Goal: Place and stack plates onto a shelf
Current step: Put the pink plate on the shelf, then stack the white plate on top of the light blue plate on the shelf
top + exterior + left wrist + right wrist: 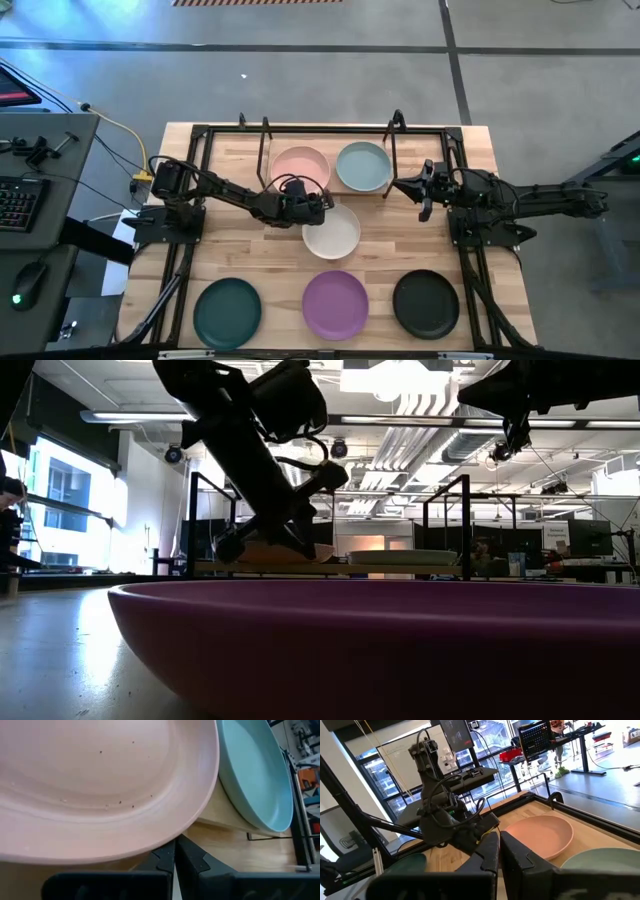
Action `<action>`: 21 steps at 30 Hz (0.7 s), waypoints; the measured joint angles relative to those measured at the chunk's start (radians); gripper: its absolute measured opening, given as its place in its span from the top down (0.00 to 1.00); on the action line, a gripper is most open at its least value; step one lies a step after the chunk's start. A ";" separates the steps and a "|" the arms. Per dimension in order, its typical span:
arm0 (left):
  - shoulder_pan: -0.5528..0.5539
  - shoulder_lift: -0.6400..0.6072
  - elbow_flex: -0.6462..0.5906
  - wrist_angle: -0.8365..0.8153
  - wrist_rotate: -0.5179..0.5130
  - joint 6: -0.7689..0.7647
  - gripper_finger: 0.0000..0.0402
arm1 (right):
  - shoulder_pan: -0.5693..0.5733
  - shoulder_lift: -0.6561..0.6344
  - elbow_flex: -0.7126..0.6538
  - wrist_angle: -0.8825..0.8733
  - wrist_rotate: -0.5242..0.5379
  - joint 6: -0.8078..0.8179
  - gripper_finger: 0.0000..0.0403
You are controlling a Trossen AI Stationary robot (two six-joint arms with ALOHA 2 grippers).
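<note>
The shelf (325, 190) stands at the table's far middle. The pink plate (300, 167) and the pale blue-grey plate (363, 165) lie side by side on its board. The white plate (335, 235) lies flat on the table just near of the shelf. Along the near edge lie the dark teal plate (227, 312), the purple plate (335, 304) and the black plate (425, 303). My left gripper (323, 205) is shut, between the pink plate's near rim and the white plate. My right gripper (408, 186) is shut and hovers off the shelf's right end. My left gripper (175, 851) brings its shut fingertips up to the pink plate's near rim (172, 837), slanting down from the table's left side. I cannot tell whether they touch the rim. The plate lies flat on the shelf board.
The shelf's black rod frame (265, 150) rises around the board, with upright posts (393, 150) beside the plates. A larger black frame (470, 260) edges the tabletop. A desk with a keyboard (20, 200) stands off the left edge. Bare wood shows between the white plate and the near row.
</note>
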 joint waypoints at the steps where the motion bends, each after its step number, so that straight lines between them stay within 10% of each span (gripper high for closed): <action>1: 0.004 0.000 0.000 0.000 0.000 0.007 1.00 | 0.000 0.000 0.000 0.000 0.000 0.000 1.00; 21: 0.040 -0.080 -0.001 0.051 0.173 0.273 1.00 | 0.000 -0.003 0.009 -0.004 0.008 0.002 1.00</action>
